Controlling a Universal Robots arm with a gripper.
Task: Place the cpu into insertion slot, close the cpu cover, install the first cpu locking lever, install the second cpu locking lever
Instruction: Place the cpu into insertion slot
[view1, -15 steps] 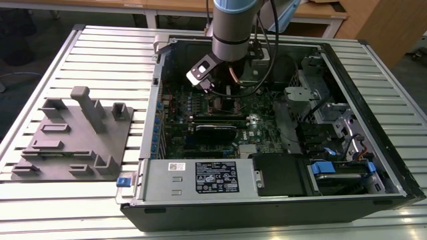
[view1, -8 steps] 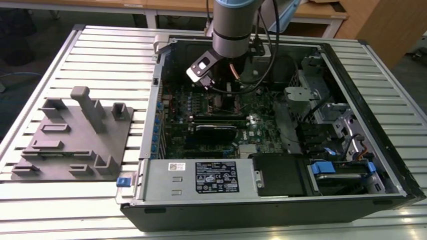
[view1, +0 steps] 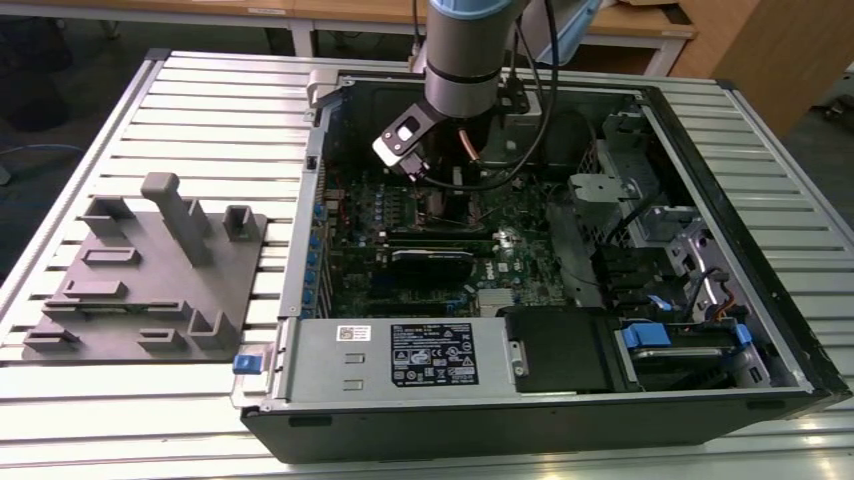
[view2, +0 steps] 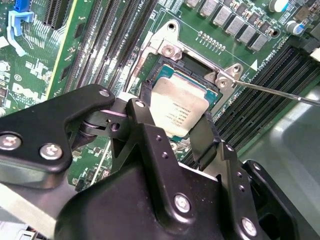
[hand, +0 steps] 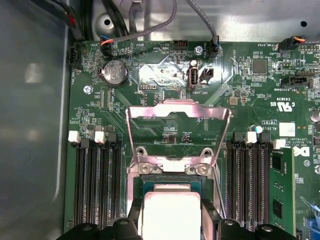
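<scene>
Silver-grey and flat, the cpu (view2: 177, 107) sat clenched between the end effector's (view2: 175, 114) black fingers (view2: 202, 134), right over the insertion slot (view2: 194, 64) in the far part of the computer case (view1: 534, 425). Beyond it, the cpu cover (hand: 175, 111) stood raised.

Arm (view1: 461, 50) vertical, wrist pointing down. Gripper (view2: 175, 117) low, black fingers (view2: 202, 140) closed against two opposite edges of cpu (view2: 177, 107), one each side.

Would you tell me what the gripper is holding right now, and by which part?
The gripper seems to hold the small square silver-grey chip by two opposite edges.
</scene>
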